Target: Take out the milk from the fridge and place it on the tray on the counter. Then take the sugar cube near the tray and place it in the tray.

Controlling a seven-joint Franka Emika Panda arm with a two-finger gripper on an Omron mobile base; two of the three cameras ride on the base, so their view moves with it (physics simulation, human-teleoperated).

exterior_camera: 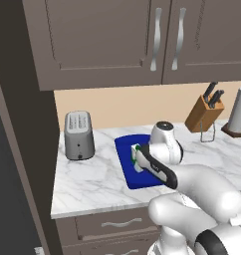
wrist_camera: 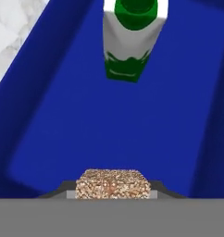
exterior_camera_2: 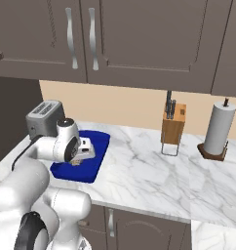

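In the left base view you see the dark blue tray (exterior_camera: 123,164) lying on the marble surface (exterior_camera: 87,179) beside the toaster (exterior_camera: 78,135), and the arm is bent low over the tray, so the hand hides most of the milk (exterior_camera: 140,160); only a bit of white and green shows at the wrist. In the right base view the gripper (exterior_camera_2: 80,159) hangs just above the tray (exterior_camera_2: 93,163), with a small tan piece under it, which I judge is the sugar cube (exterior_camera_2: 79,161). The knife block (exterior_camera_2: 172,126) and the paper towel roll (exterior_camera_2: 218,128) stand well apart and play no part here. In the hand view the fingers are clamped on the sugar cube (wrist_camera: 112,183) from both sides, and the blue floor of the tray (wrist_camera: 86,120) lies below it. The milk (wrist_camera: 132,37) stands upright inside the tray, further ahead, so you have free room to drop the cube without touching it.
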